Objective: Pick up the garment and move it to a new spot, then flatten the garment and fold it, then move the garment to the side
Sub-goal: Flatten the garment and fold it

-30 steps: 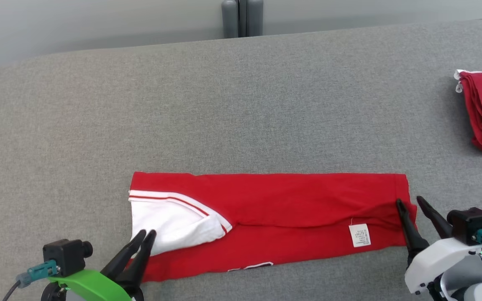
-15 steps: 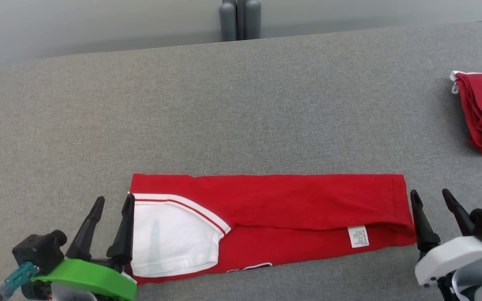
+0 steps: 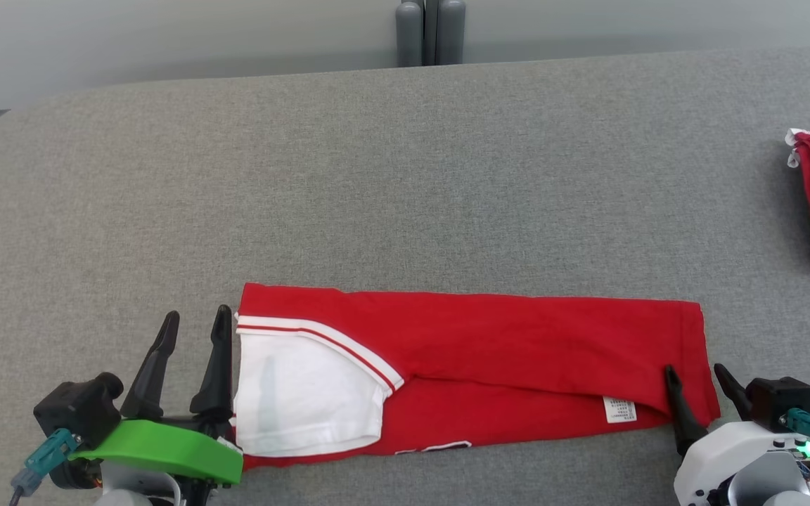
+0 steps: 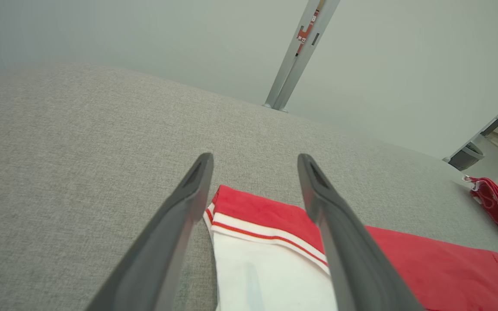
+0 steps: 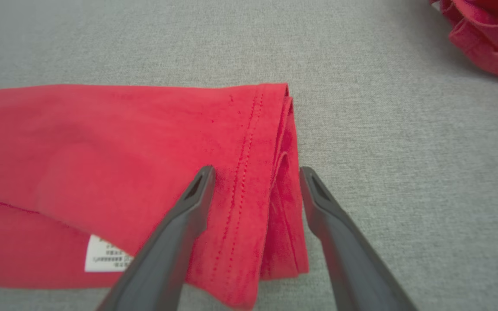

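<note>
**Garment (image 3: 517,337) lying in a long strip, jaws wide at both ends**

It lies as a red band across the near part of the grey desk (image 3: 377,176), with the white sleeve (image 3: 299,400) at its left end and the label (image 3: 619,409) near the right. The cloth looks soft, light and limp, so the layers will likely sag and slide. Pinching every layer at the short ends seems the best hold. The left jaws stand wide beside the left edge, and the right jaws stand wide astride the hemmed right corner. A second ago the left jaws were nearly closed at the white corner and the right jaws were narrower.
</note>
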{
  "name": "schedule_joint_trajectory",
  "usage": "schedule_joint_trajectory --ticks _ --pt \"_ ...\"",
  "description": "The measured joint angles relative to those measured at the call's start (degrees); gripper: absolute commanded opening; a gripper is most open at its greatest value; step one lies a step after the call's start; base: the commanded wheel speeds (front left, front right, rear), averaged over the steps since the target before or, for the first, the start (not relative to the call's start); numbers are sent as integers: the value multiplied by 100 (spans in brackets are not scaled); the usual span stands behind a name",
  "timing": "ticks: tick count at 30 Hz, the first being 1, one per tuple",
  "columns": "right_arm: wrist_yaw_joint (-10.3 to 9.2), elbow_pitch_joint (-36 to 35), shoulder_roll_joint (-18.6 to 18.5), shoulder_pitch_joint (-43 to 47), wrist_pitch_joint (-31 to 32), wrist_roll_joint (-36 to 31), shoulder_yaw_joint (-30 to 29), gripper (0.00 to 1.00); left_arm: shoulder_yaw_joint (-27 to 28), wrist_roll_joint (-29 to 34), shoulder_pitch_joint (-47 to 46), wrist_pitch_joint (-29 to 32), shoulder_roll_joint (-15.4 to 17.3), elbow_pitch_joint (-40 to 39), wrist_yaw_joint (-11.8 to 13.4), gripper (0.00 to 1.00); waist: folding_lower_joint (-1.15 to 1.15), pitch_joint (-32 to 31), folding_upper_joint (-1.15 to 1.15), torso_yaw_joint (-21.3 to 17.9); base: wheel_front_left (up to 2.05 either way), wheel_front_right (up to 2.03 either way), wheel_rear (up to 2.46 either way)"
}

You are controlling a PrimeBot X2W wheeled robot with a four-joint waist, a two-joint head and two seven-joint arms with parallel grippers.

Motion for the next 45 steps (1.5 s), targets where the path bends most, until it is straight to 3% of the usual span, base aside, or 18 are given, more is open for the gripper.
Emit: schedule_joint_trajectory --ticks 10,11,12,13,15,22,34,40,45 --pt "0 1039 33 -387 -260 -234 -168 100 -62 176 0 -5 -14 -26 43 100 0 -39 0 10 0 0 0" --pt "0 1100 34 -418 -250 -185 -138 88 -65 179 -1 -5 -16 -26 48 100 0 -45 0 4 0 0 0" --pt "0 1178 30 -456 -242 -129 -85 49 -65 179 -1 -5 -18 -26 49 100 0 -52 0 -3 0 0 0" --pt "-1 1249 30 -502 -235 -77 -35 37 -67 183 -1 -5 -19 -26 49 100 0 -59 0 -11 0 0 0" --pt "-4 1346 30 -578 -193 66 68 0 -75 190 -1 -5 -19 -24 51 100 0 -72 0 -28 0 0 0" --pt "1 1443 30 -890 -166 190 73 0 -37 211 -2 -7 -22 -32 57 100 0 -102 0 -112 0 0 0" --pt "0 654 -861 -1273 430 200 -1169 0 -53 312 -134 -16 -209 108 -54 100 0 -121 0 -220 0 0 0" --pt "0 109 -651 -1176 862 600 -1456 0 15 357 -135 -26 -296 186 -161 100 0 -133 0 -258 0 0 0" --pt "-2 -550 -338 -1016 1300 1043 -1095 0 59 414 -143 -27 -357 243 -237 100 0 -151 0 -244 0 0 0"
